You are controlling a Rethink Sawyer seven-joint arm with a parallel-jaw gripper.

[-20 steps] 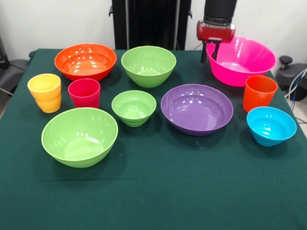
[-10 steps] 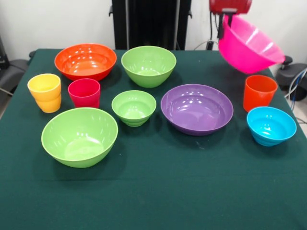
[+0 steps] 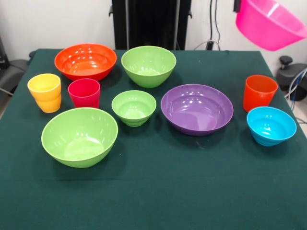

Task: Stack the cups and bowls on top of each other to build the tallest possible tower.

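1. The large hot pink glossy plastic bowl (image 3: 269,24) hangs tilted in the air at the upper right, clear of the green-clothed tabletop (image 3: 158,191), above the far right corner.
2. Only a small dark part of the pincer (image 3: 237,5) shows at the top edge, touching the pink bowl's left rim; whether its jaws are spread or closed cannot be told from this view.
3. 6 bowls rest on the tabletop, all upright and apart from each other: 3 lime green, 1 orange, 1 purple, 1 sky blue.
4. The wide orange plastic bowl (image 3: 85,61) sits at the far left, with a large lime green bowl (image 3: 148,65) just beside it to the right.
5. The second large lime green bowl (image 3: 79,136) is nearest the camera on the left; the small lime green bowl (image 3: 134,108) stands between it and the wide purple bowl (image 3: 196,109).
6. The small sky blue bowl (image 3: 271,125) sits at the right edge.
7. 3 cups stand upright: the yellow ribbed plastic cup (image 3: 45,92) and the red cup (image 3: 84,93) close together on the left, and the orange cup (image 3: 259,92) on the right, just behind the blue bowl.
8. Nothing is stacked; no tower stands yet.
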